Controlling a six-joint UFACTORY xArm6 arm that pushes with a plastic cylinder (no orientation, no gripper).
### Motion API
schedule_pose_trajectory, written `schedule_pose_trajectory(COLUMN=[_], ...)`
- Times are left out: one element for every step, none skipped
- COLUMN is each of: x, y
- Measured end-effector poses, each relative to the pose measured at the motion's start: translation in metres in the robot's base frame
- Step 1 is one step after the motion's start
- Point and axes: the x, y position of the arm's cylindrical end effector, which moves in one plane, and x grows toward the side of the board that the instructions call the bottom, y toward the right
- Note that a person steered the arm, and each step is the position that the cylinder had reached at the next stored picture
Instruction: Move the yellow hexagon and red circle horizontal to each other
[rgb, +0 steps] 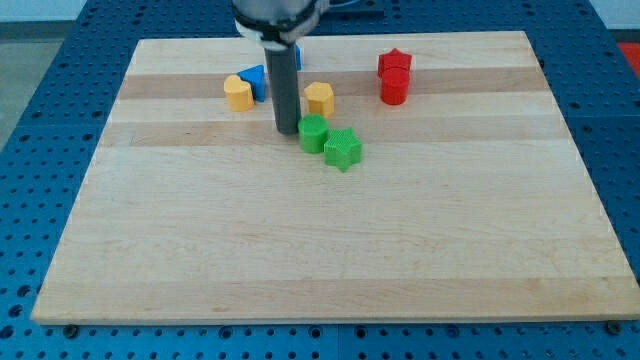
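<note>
Toward the far middle of the board (150, 250), my tip (287, 131) rests on the wood with nothing to grip, touching or just left of the green cylinder (313, 132), with a green star (342, 149) near-right of it. Yellow hexagon (319, 98) lies just far-right of my tip; red circle (394, 90) sits further right, almost level already, below a red star (395, 63). I judge only a slight nudge remains. Far-left: another yellow block (238, 92), blue block (253, 78).
</note>
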Motion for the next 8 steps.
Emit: schedule_pose_trajectory(x=[0.033,0.048,0.048,0.048,0.019,-0.031,-0.049,-0.047], y=[0.007,0.007,0.009,0.040,0.078,0.096,0.098,0.098])
